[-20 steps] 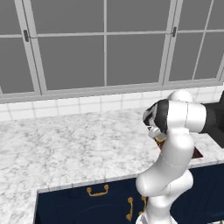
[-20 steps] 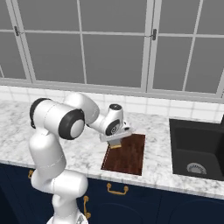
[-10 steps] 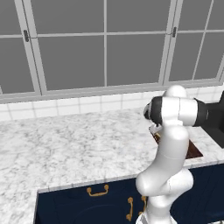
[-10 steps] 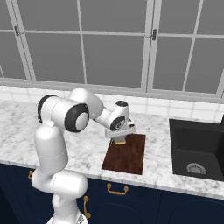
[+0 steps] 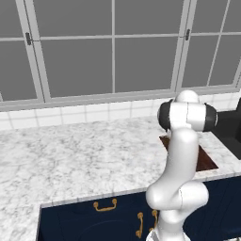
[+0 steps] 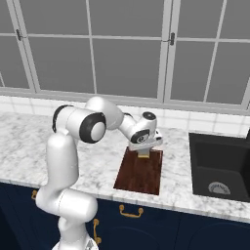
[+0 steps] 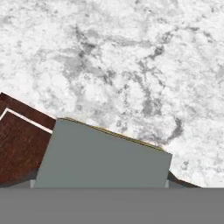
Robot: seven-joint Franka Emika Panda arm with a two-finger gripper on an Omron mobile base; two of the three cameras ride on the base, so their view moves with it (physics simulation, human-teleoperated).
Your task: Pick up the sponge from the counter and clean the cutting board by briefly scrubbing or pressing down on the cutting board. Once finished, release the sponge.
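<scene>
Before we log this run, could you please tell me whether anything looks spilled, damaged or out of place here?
Nothing stands out. The cutting board lies flat on the counter, square to its front edge, and the gripper holds the sponge over the board's far end. No spills or damage are visible.

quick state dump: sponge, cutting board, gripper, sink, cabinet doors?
sponge: held in the gripper, grey-green top toward the hand camera, at the far edge of the cutting board
cutting board: lying flat on the counter, beside the sink
gripper: shut on the sponge
sink: nothing visible in the basin
cabinet doors: shut
</scene>
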